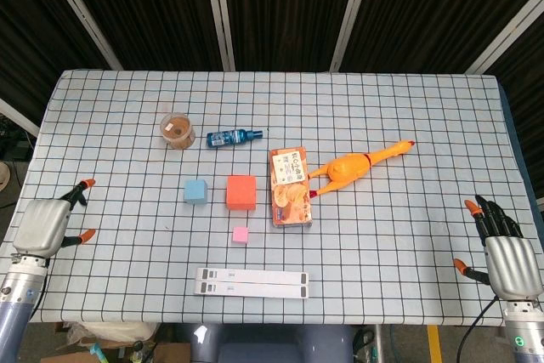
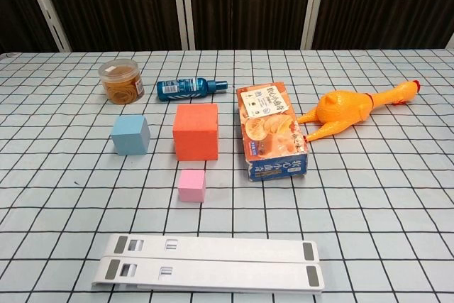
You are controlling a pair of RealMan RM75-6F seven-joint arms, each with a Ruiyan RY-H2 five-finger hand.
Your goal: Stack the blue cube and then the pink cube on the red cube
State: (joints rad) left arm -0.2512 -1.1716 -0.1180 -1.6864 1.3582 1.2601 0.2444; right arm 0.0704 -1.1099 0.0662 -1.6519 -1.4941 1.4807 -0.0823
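The red cube [image 1: 241, 192] [image 2: 196, 131] stands mid-table. Just left of it sits the light blue cube [image 1: 196, 191] [image 2: 130, 135], a gap apart. The small pink cube [image 1: 240, 234] [image 2: 191, 185] lies in front of the red one. My left hand [image 1: 47, 224] hovers over the table's left edge, far left of the blue cube, holding nothing with fingers apart. Over the table's right edge is my right hand [image 1: 503, 254], also empty with fingers spread. Neither hand shows in the chest view.
A snack box [image 1: 290, 187] lies right of the red cube, with a rubber chicken [image 1: 354, 163] beyond it. A blue bottle [image 1: 232, 137] and a jar of rubber bands [image 1: 177, 131] stand behind the cubes. A white flat bar [image 1: 251, 282] lies near the front edge.
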